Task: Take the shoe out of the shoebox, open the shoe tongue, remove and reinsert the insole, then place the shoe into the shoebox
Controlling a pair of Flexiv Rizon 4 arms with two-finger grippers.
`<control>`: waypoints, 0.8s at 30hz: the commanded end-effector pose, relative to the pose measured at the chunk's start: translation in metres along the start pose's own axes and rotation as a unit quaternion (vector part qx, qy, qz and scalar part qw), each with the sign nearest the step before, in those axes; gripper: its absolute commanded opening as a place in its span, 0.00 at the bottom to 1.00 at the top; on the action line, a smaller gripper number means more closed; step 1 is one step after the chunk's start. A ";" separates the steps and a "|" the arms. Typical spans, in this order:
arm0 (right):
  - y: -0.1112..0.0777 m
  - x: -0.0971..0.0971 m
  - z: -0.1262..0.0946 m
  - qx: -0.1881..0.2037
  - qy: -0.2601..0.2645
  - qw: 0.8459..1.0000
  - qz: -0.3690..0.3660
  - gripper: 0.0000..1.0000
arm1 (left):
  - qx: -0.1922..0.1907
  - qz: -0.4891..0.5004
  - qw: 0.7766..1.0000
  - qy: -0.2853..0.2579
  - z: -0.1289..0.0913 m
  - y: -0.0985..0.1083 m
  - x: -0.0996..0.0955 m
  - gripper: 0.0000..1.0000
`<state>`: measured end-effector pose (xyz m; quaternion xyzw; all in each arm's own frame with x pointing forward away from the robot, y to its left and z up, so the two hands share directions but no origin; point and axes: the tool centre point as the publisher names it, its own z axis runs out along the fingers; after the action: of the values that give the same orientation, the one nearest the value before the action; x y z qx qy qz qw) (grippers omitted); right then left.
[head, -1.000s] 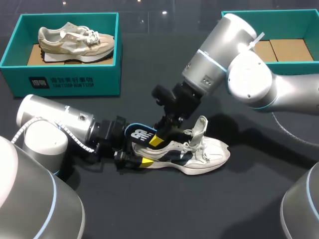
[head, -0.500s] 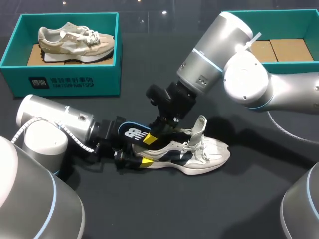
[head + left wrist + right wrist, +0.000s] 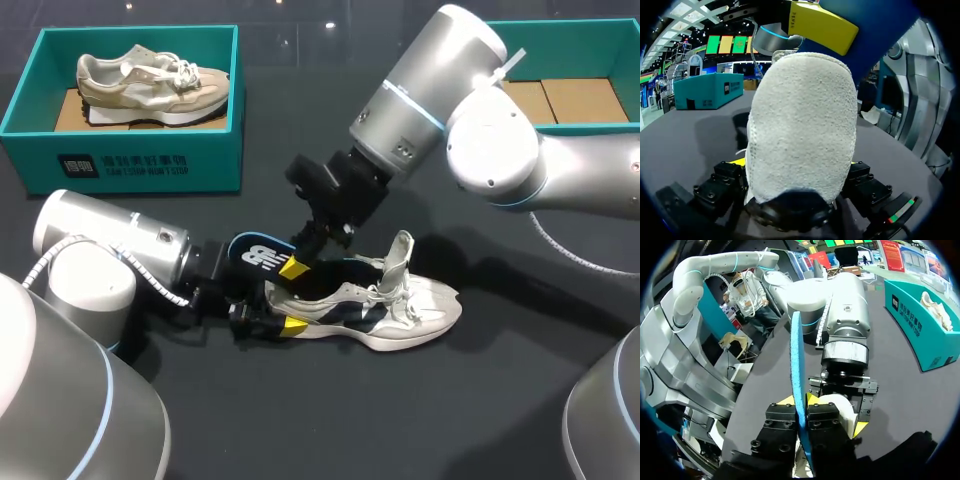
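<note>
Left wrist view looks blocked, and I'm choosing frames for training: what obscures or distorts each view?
Left wrist view: the heel of the shoe fills the middle, hiding most of the table. Right wrist view: the insole, edge-on, splits the picture; fisheye bends the surroundings. Head view: undistorted, with the shoe's shadow on the dark table.

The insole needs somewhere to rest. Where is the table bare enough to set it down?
Bare table lies in front of the shoe, toward the near edge, and beyond its toe, toward the right shoebox. It is crowded at the heel, where the left gripper, right gripper and insole meet.
</note>
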<state>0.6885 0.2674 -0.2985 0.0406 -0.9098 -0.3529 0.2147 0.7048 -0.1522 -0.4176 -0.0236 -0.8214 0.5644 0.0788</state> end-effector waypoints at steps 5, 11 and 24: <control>0.010 -0.003 0.000 0.002 0.002 1.000 -0.016 0.00 | 0.000 0.000 1.000 0.000 0.001 0.001 0.000 0.00; 0.046 0.005 -0.025 0.002 0.002 0.996 -0.084 0.00 | 0.000 0.000 1.000 0.000 0.001 0.001 0.000 0.00; 0.076 0.009 -0.051 -0.079 0.015 0.991 -0.111 0.00 | 0.000 0.000 1.000 0.000 0.001 0.001 0.000 0.00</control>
<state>0.7112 0.2918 -0.2094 0.1319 -0.8662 -0.4414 0.1934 0.7048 -0.1522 -0.4176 -0.0236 -0.8214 0.5644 0.0787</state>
